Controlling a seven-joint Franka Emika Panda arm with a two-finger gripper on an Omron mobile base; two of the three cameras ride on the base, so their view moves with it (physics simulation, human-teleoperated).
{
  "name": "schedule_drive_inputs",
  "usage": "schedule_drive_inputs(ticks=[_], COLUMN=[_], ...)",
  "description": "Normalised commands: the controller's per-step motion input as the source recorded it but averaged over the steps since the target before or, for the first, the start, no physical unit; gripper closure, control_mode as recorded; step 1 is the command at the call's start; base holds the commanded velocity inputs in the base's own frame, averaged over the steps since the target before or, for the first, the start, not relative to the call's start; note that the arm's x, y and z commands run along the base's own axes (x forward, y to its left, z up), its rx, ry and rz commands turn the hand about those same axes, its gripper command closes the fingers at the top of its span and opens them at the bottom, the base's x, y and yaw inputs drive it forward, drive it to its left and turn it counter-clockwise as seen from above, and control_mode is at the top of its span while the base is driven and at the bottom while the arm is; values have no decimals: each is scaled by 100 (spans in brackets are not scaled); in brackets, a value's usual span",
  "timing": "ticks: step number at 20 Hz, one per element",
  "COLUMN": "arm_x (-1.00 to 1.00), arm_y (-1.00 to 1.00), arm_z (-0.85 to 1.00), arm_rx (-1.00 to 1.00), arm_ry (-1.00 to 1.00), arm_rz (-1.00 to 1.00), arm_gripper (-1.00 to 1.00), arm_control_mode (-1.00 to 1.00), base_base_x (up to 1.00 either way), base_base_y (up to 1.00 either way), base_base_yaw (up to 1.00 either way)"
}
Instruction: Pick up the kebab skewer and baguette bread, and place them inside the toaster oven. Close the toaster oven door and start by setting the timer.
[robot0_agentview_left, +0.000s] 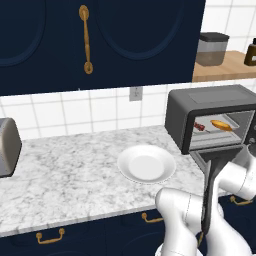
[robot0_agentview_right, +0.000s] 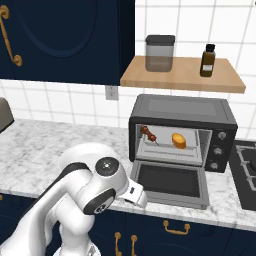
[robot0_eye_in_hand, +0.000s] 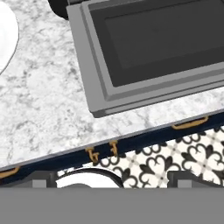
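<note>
The dark grey toaster oven (robot0_agentview_left: 210, 100) (robot0_agentview_right: 182, 107) stands on the marble counter at the right. The toaster oven door (robot0_agentview_right: 170, 180) (robot0_eye_in_hand: 153, 43) lies folded down flat toward the counter edge. Inside on the rack, the kebab skewer (robot0_agentview_left: 199, 126) (robot0_agentview_right: 148, 133) lies at the left and the golden baguette bread (robot0_agentview_left: 221, 125) (robot0_agentview_right: 179, 140) at the right. My gripper (robot0_eye_in_hand: 118, 179) is open and holds nothing. It hangs low in front of the counter edge, just off the door's front left corner, and looks down on the door and the floor.
A white plate (robot0_agentview_left: 146, 164) (robot0_eye_in_hand: 4, 35) sits left of the oven. A silver pop-up toaster (robot0_agentview_left: 7, 145) stands far left. Above the oven, a wooden shelf (robot0_agentview_right: 227, 80) carries a jar (robot0_agentview_right: 160, 52) and a bottle (robot0_agentview_right: 208, 60). A stove (robot0_agentview_right: 247, 165) adjoins at the right.
</note>
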Motion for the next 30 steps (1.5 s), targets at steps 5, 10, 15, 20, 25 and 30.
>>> schedule_drive_inputs(ticks=[5,10,15,20,25,30], arm_x=[0,4,11,16,41,28], arm_y=[6,21,2,11,26,11], arm_z=[-5,-9,-25,-27,-6,-30], arm_rx=[0,0,0,0,0,0], arm_ry=[4,4,0,-4,0,0], arm_rz=[2,-7,-10,-13,-14,-14], arm_gripper=[-100,-100,-100,-100,-100,-100], arm_control_mode=[-100,-100,-100,-100,-100,-100], base_base_x=[0,0,0,0,0,0], base_base_y=[0,0,0,0,0,0], base_base_yaw=[0,0,0,0,0,0])
